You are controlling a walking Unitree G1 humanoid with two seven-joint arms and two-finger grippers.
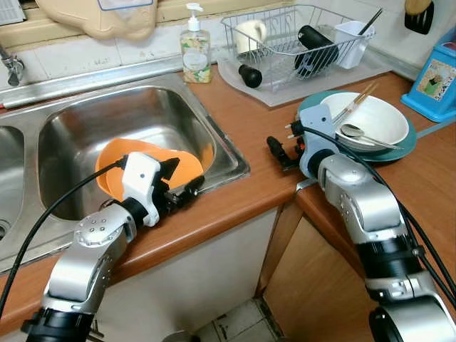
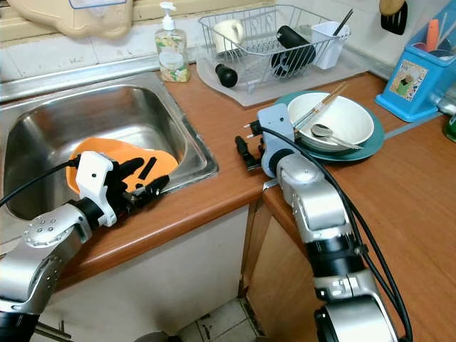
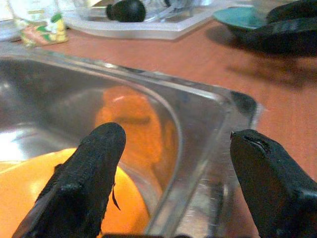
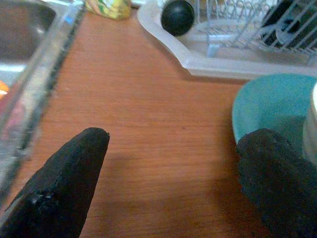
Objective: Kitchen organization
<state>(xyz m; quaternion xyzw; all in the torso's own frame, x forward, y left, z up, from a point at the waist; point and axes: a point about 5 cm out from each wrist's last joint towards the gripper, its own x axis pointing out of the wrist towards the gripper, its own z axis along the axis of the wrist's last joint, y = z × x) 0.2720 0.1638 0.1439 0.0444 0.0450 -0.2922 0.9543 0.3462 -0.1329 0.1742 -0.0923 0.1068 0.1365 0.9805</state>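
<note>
An orange plate (image 1: 110, 167) leans inside the steel sink (image 1: 142, 107). My left gripper (image 1: 184, 178) hovers open over the sink's front right rim, one finger above the plate (image 3: 25, 178) and the other over the counter side. On the wooden counter to the right, a white bowl (image 1: 374, 117) with chopsticks (image 1: 354, 103) and a spoon (image 1: 356, 132) rests on a teal plate (image 1: 402, 142). Just left of that plate (image 4: 267, 109), my right gripper (image 1: 280, 152) is held open low over bare counter, pointing toward the dish rack.
At the back stands a wire dish rack (image 1: 296, 39) on a tray, holding a cup, a black bottle and a white utensil holder. A soap bottle (image 1: 195, 50) stands behind the sink. A blue box (image 1: 436, 78) sits far right. The counter's front edge drops to cabinets.
</note>
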